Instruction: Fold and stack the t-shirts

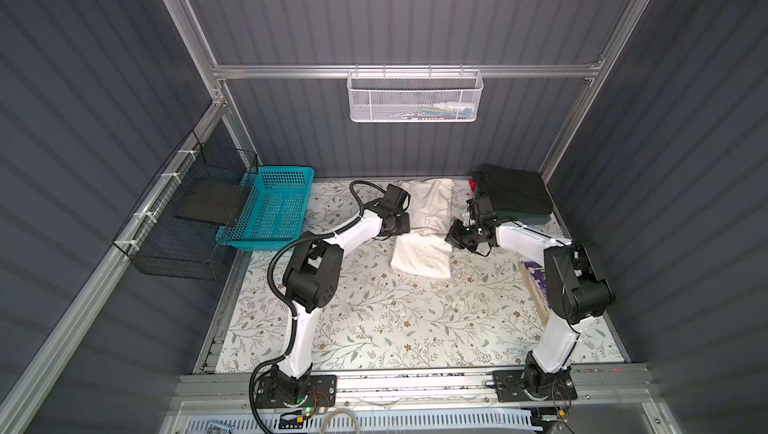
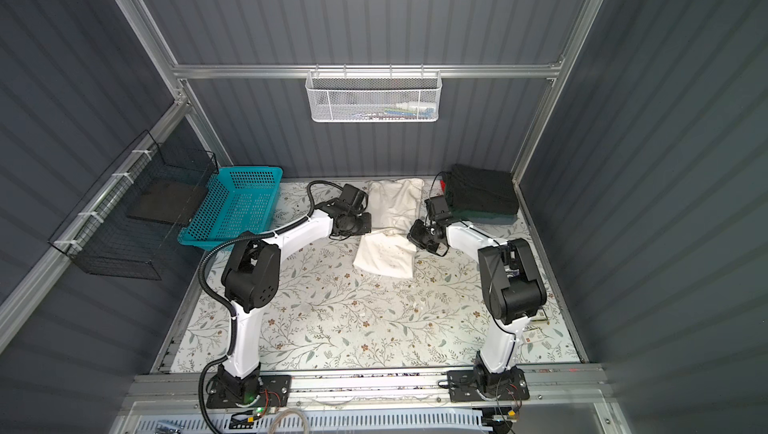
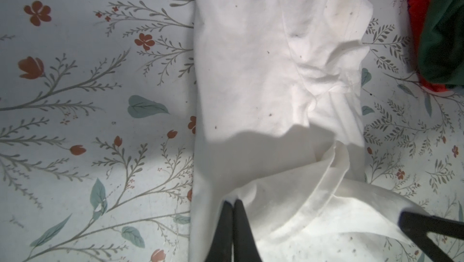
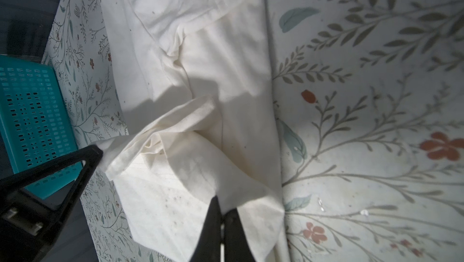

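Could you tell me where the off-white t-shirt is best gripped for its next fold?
Grip the off-white t-shirt by the two corners of its lifted edge, left gripper from the left, right gripper from the right, as both pinch it. It lies as a long narrow strip, so paired corner grips should keep the fold square.

A teal basket [image 1: 270,211] sits at the floral tabletop's [image 1: 395,319] far left corner, a purple box [image 1: 536,282] at its right edge. Beyond the edges hang a black wire basket [image 1: 174,245] and a white mesh basket [image 1: 374,95].
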You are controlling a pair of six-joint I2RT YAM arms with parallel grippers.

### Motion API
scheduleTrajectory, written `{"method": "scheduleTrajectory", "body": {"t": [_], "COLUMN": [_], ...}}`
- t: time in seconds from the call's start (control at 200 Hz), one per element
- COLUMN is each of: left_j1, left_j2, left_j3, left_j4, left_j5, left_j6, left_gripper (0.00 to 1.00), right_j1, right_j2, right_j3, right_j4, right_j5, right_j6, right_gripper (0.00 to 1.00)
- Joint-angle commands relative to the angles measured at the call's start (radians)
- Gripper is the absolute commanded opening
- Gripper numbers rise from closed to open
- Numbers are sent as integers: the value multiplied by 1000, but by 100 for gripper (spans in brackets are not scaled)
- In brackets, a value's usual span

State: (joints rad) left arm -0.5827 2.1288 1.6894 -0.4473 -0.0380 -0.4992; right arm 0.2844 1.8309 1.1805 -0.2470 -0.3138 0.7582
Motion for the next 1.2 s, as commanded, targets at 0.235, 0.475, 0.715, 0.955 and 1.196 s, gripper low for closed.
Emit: {"method": "scheduleTrajectory", "body": {"t": [0.235,0.475,0.715,0.955,1.196], "left_j1": [7,7,7,5,-3], "left_j2": [27,-39,-195,-271,-216], "left_j3": [39,21,-140,-327,-367], "left_j4": [2,-18,90,190,280], "left_j5": [-43,-145,-120,68,280], "left_j6": [36,59,116,183,178], "left_gripper": [0,68,100,96,78], "right_j1": [-20,-30,-31,-34,-42], "right_j2": [34,8,-58,-123,-203], "right_j3": [98,130,76,-27,-161], "right_j4": [-32,-74,-77,-57,3], "right_j5": [-52,-43,-33,-3,-80], "right_j6": [-60,-105,-112,-104,-65], "right_gripper": [32,52,70,79,81]}}
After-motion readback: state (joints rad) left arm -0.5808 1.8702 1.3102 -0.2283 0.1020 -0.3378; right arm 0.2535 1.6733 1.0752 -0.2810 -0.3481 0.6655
